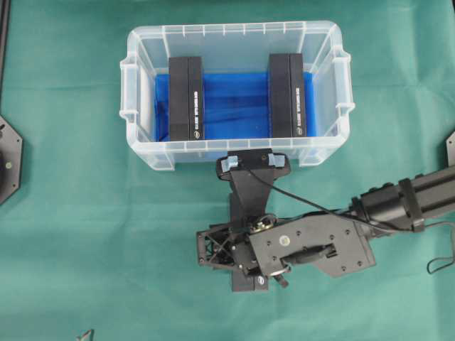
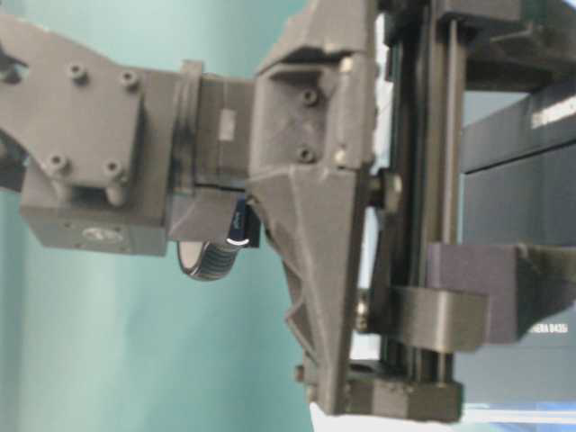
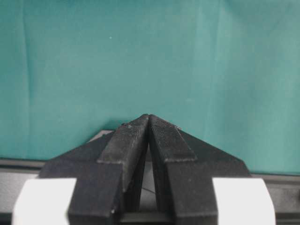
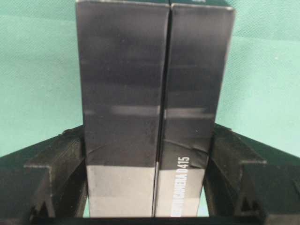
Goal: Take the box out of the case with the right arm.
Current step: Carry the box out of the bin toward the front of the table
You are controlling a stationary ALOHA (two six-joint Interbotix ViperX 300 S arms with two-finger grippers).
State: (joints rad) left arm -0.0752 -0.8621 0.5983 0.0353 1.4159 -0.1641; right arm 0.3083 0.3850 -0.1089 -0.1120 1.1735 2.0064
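Gripping a black box between its two fingers, the right claw has its jaws spread wide around the box's sides, pressed against both long faces. In the overhead view that box sits outside the case, over the green cloth of the bench just on the near side of the case's front wall, its far end close to the rim. White lettering runs along one face (partly readable, ending in D415). Inside the clear case, on the blue sheet, two more black boxes lie flat: one toward the left wall, the other toward the right wall, well apart from each other. The right arm reaches in from the bench's right edge. The left claw appears only in its own camera, its fingertips pressed together with nothing between them, over bare green cloth.
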